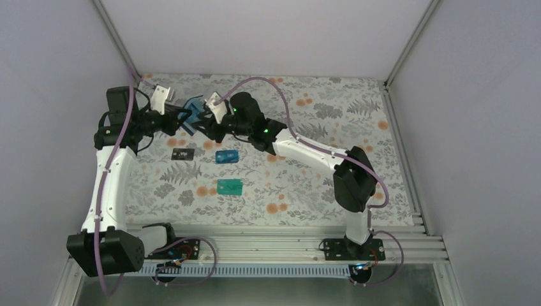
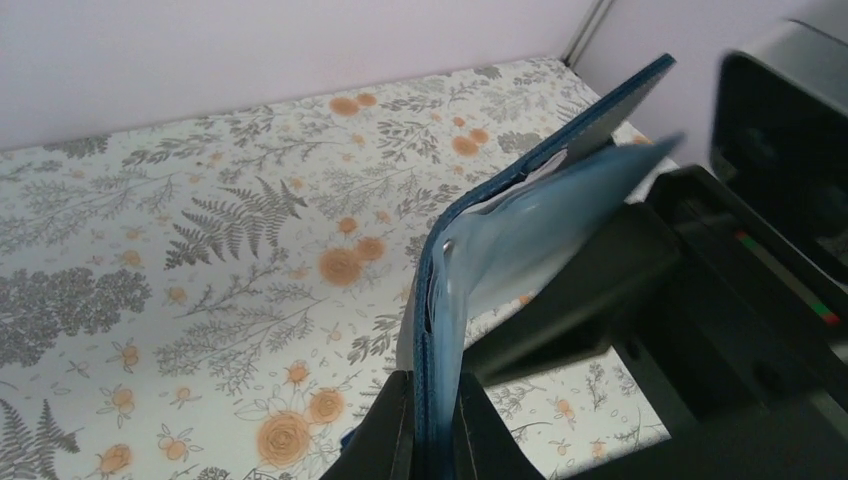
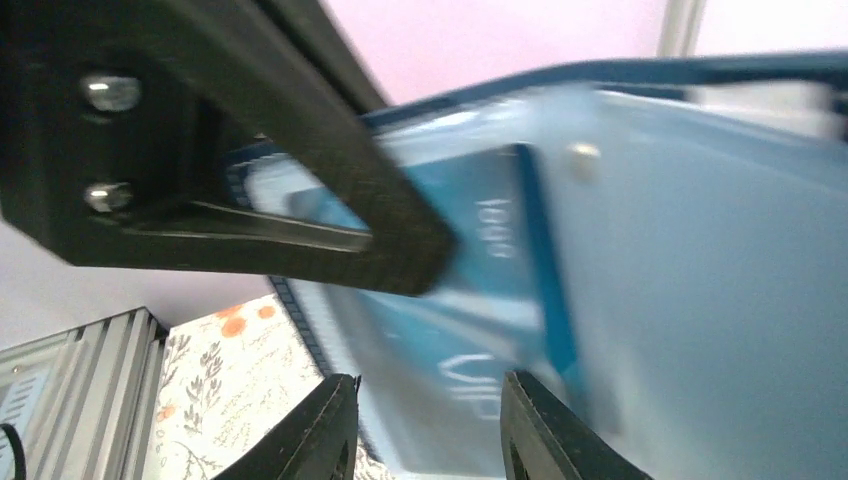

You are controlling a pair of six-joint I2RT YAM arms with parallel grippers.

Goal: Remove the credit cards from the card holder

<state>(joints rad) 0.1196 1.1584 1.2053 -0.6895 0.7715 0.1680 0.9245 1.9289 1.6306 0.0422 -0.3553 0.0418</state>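
You had a card holder (image 2: 432, 330) of matt, leather-like blue material, its pale inner pockets (image 2: 520, 240) smooth with a soft sheen. The left gripper (image 2: 436, 415) was matt black plastic, and 2 bright metal screws (image 3: 108, 92) shone in similar black plastic. The 3 credit cards (image 1: 226, 157) looked like smooth plastic. Your table cover (image 1: 306, 191) was a matt floral print, and the rail (image 1: 287, 245) was dull ribbed metal.

Left hand (image 2: 436, 425) clamped, right hand (image 3: 430, 430) parted

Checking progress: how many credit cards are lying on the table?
3: a dark card at left, a bright blue card right of it, a teal-green card below the blue one in the top view. More may be hidden in the raised card holder.
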